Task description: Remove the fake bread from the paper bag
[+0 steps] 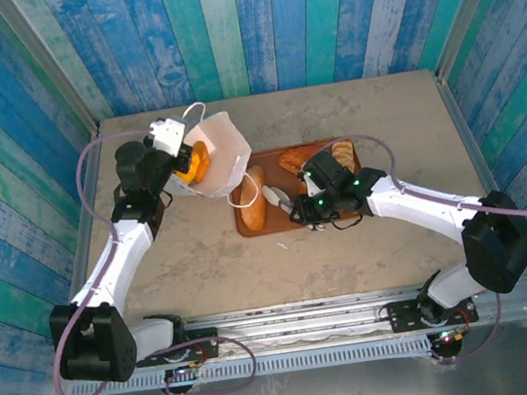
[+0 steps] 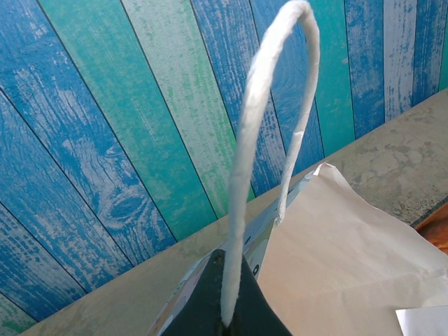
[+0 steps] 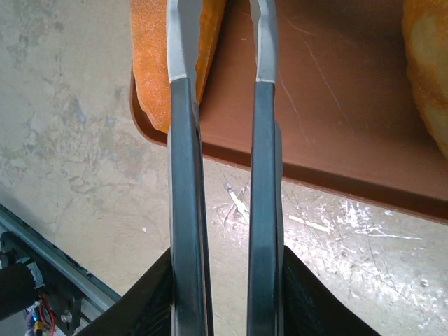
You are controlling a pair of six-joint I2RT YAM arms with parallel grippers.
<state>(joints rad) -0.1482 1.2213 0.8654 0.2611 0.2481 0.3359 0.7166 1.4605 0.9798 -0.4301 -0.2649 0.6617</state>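
Observation:
The white paper bag (image 1: 223, 154) lies tipped on the table with its mouth toward the tray, and an orange piece of fake bread (image 1: 198, 163) shows inside it. My left gripper (image 2: 231, 311) is shut on the bag's white cord handle (image 2: 262, 112), beside the bag's paper wall (image 2: 350, 259). A long golden loaf (image 1: 255, 202) lies on the reddish-brown tray (image 1: 291, 221), with two more pastries (image 1: 296, 160) at the tray's far end. My right gripper (image 1: 276, 199) hovers just right of the loaf. Its fingers (image 3: 185, 175) stand narrowly open over the tray's edge with nothing between them.
Blue and green plank walls close in the table at the back and both sides. A metal rail runs along the near edge. Through the right wrist camera the loaf (image 3: 150, 63) lies left of the fingers and another pastry (image 3: 428, 63) sits at the far right on the tray (image 3: 336, 105).

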